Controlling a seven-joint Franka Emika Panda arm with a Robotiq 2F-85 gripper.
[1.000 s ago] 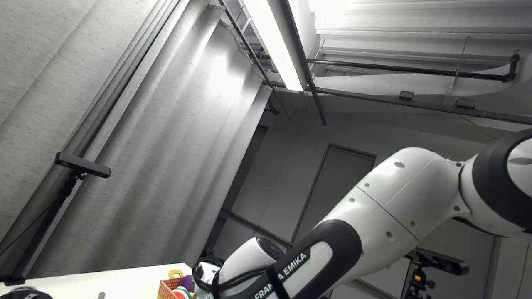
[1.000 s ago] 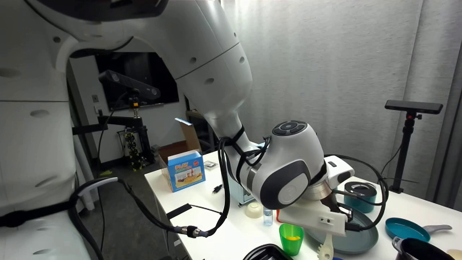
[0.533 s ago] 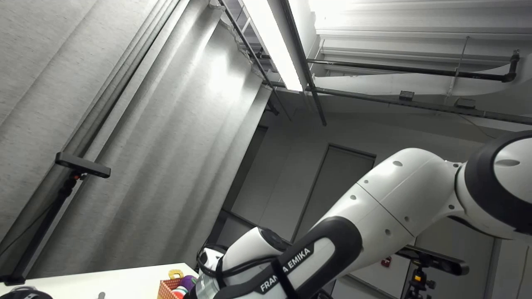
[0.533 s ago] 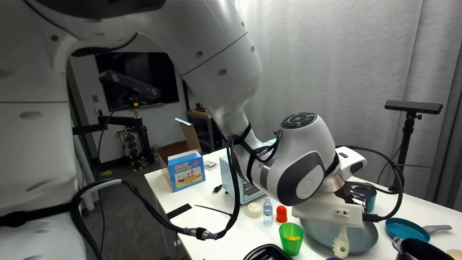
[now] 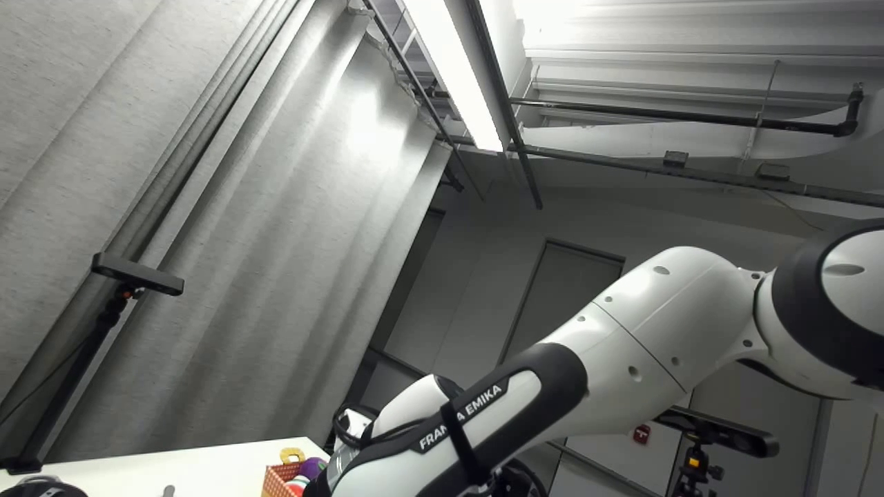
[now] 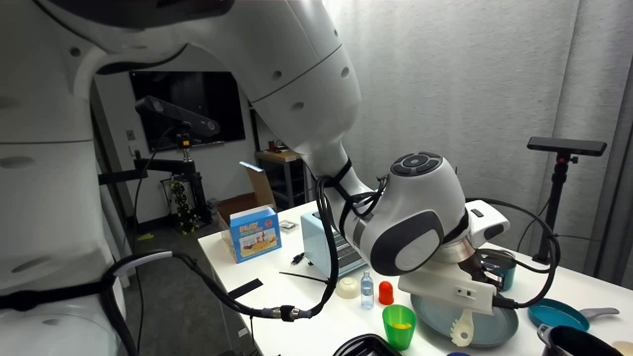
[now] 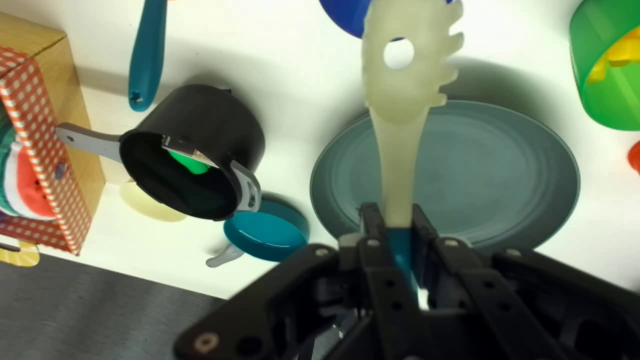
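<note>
Pasta server point(image 7: 397, 150) partly hidden between my fingers point(image 7: 371, 220), blue object point(image 7: 344, 14) cropped in my wrist view, green cup point(image 7: 592, 37) likewise

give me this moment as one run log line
gripper: shut on spoon | behind spoon in wrist view: gray plate | nearby: black pot, teal pan, green cup

A white table point(image 6: 321, 329) bears plate point(image 7: 490, 165), pot point(image 7: 215, 117) and cup point(image 6: 399, 339).

Totals one spaghetti server point(image 7: 400, 130), one gray plate point(image 7: 485, 170), one skillet point(image 7: 270, 227), one green cup point(image 6: 398, 339), one bottle point(image 6: 367, 292), one basket point(image 7: 37, 107), one cream bowl point(image 6: 348, 288) and, viewed imperfectly, probably two pots point(image 7: 230, 115) point(image 6: 508, 278).
</note>
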